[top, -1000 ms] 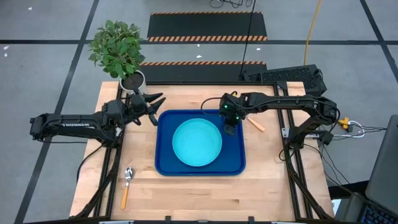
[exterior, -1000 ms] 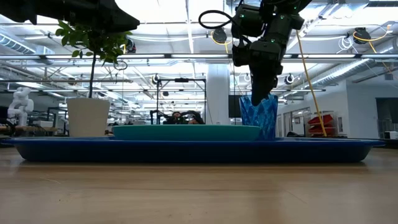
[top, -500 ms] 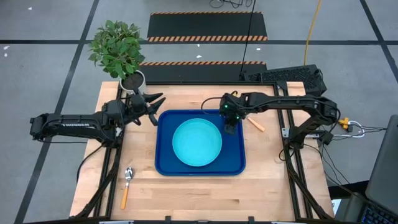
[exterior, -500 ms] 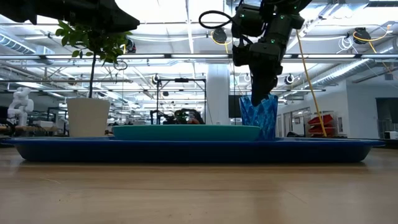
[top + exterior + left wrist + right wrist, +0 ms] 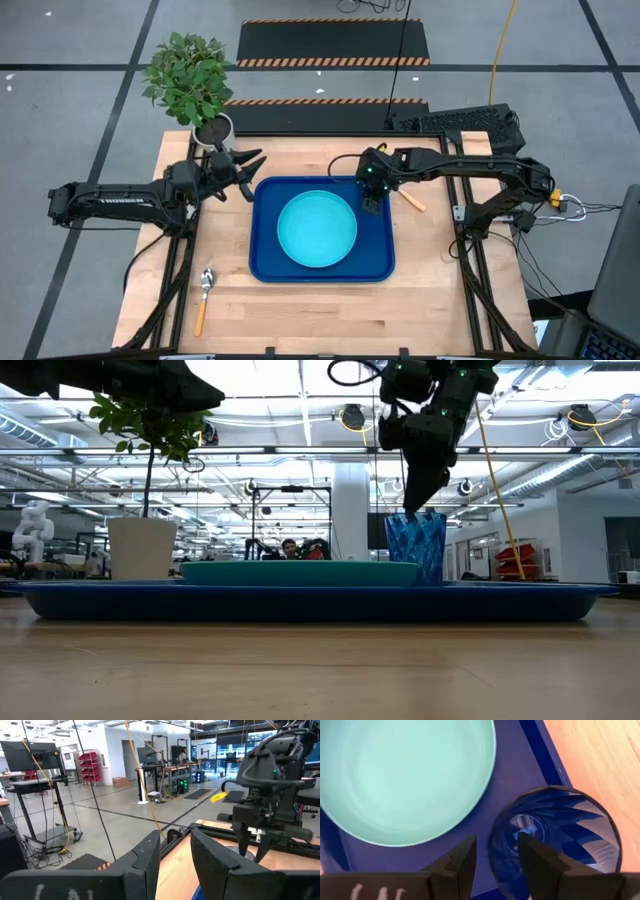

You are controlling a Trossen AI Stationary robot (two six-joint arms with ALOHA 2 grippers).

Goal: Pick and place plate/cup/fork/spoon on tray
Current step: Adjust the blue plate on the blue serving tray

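**Cup standing on the tray**

The right end effector (image 5: pixel 371 200) hangs just above the cup (image 5: pixel 416 546), fingers apart and gripping nothing. The cup stands on the tray (image 5: pixel 265 262) beside the plate (image 5: pixel 317 229). The left end effector (image 5: pixel 243 167) waits open near the worktop's (image 5: pixel 330 310) far left corner

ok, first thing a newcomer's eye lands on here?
The turquoise plate, filling the middle of the dark blue tray at table centre. Next, the right gripper poised just above the blue cup standing in the tray's far right corner, fingers apart. The left gripper waits open beside the potted plant.
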